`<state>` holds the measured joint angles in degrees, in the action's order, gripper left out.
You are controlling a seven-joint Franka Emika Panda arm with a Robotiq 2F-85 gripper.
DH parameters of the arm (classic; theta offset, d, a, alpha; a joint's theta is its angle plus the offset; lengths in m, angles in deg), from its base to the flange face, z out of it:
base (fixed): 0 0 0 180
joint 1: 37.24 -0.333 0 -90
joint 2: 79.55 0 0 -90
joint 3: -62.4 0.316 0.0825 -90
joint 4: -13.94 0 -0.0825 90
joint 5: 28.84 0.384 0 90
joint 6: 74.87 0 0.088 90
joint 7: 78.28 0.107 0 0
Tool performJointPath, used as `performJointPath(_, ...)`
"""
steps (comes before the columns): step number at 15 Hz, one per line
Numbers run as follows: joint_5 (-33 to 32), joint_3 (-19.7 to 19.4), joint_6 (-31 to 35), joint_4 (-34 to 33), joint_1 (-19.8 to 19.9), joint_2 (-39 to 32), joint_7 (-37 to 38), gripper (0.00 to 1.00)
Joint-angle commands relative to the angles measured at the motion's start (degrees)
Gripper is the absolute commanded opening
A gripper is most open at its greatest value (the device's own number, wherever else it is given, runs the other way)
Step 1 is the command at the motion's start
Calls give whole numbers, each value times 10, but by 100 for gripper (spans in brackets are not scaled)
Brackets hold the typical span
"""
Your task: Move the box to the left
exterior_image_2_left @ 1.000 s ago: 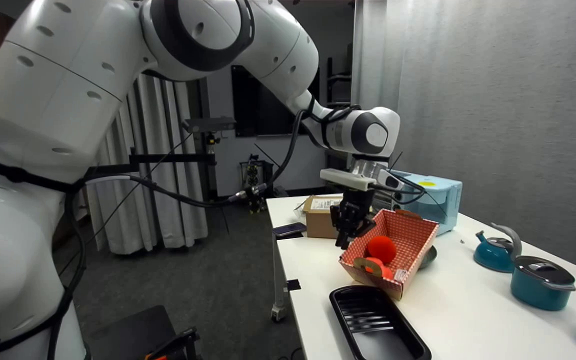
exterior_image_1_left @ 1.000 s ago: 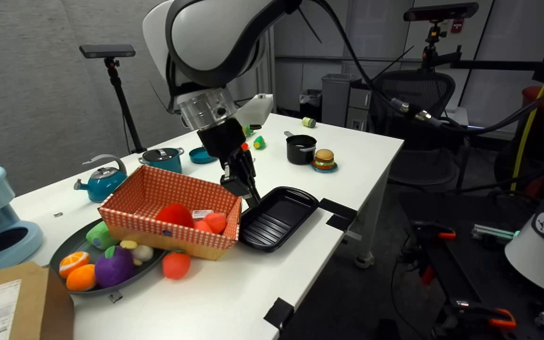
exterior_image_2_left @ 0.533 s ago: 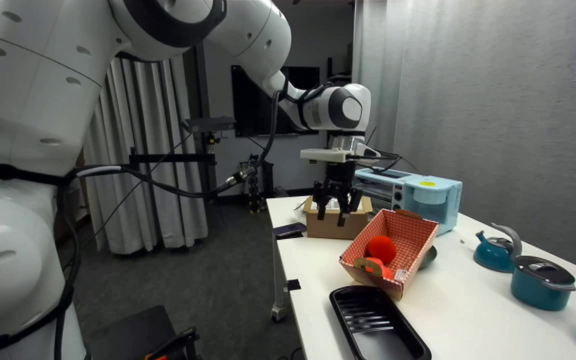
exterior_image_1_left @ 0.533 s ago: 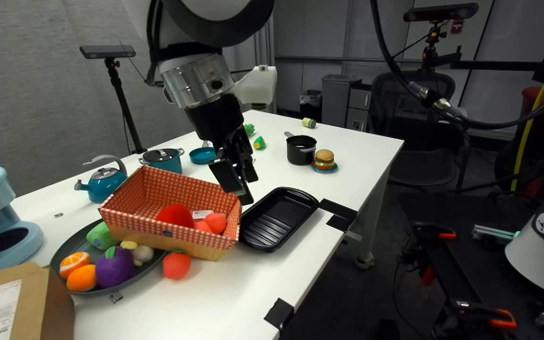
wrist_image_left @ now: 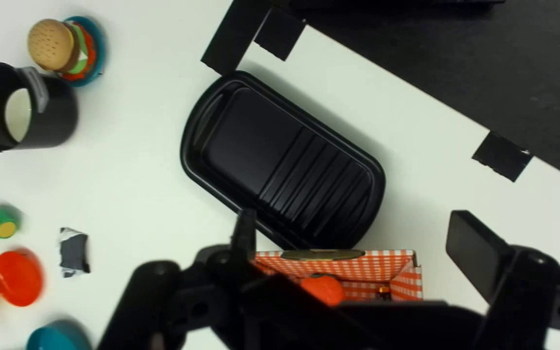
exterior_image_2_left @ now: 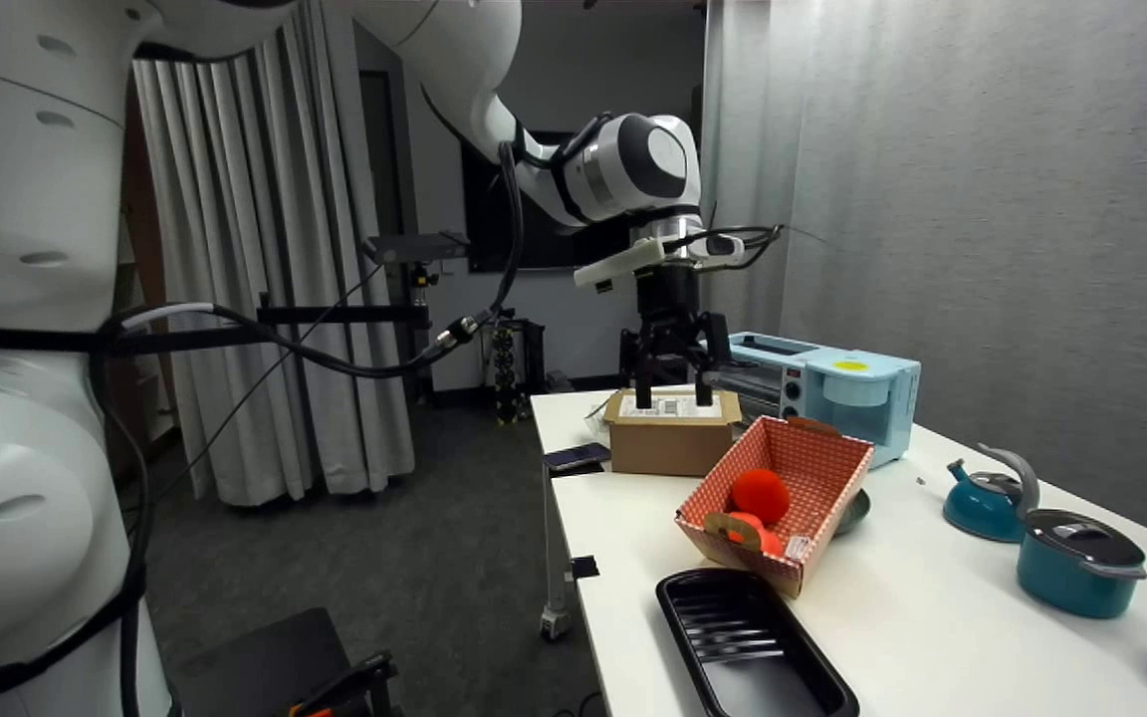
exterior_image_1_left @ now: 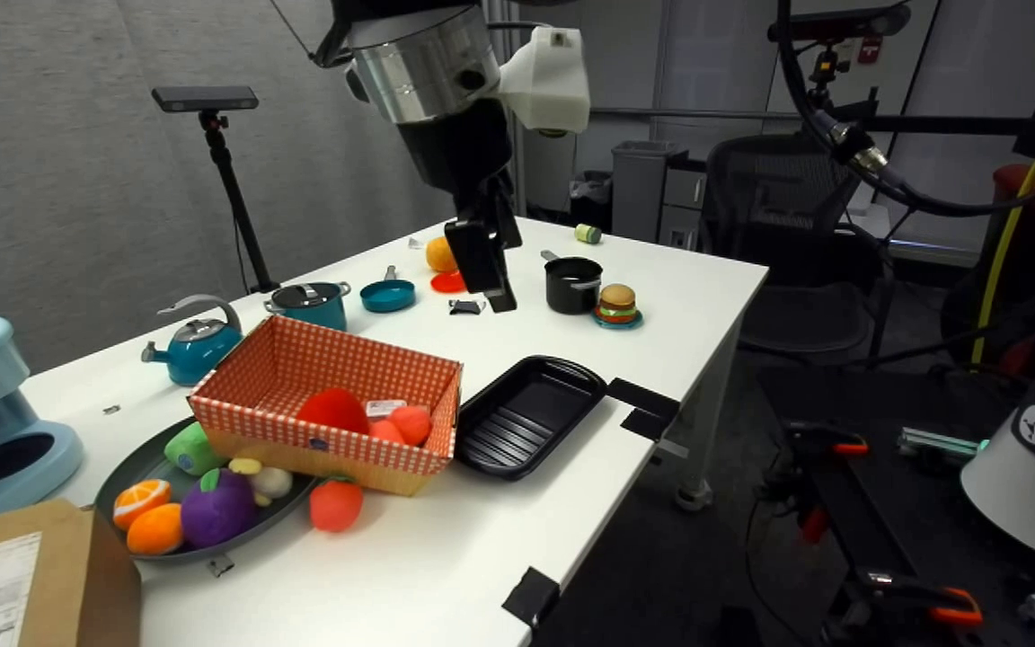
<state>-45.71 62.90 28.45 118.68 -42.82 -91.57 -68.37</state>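
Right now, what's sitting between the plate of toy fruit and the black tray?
In an exterior view, the checkered box lies between the plate, which it partly hides, and the tray; a red toy fruit is beside the box.

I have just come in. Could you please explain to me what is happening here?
A robot arm reaches over a white table; its job is to move the checked box left. Right now its open gripper hangs above the table, holding nothing. The box, with red toys inside, sits beside the black tray and, it seems, partly over the round plate. Whether the move is finished, I cannot tell.
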Motion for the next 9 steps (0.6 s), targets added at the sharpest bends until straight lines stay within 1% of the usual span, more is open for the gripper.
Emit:
performJointPath(1,-53,-2,9,68,-2,82,59,100)
performJointPath(4,-71,3,13,98,3,125,109,100)
performJointPath(9,-67,12,9,147,11,185,196,100)
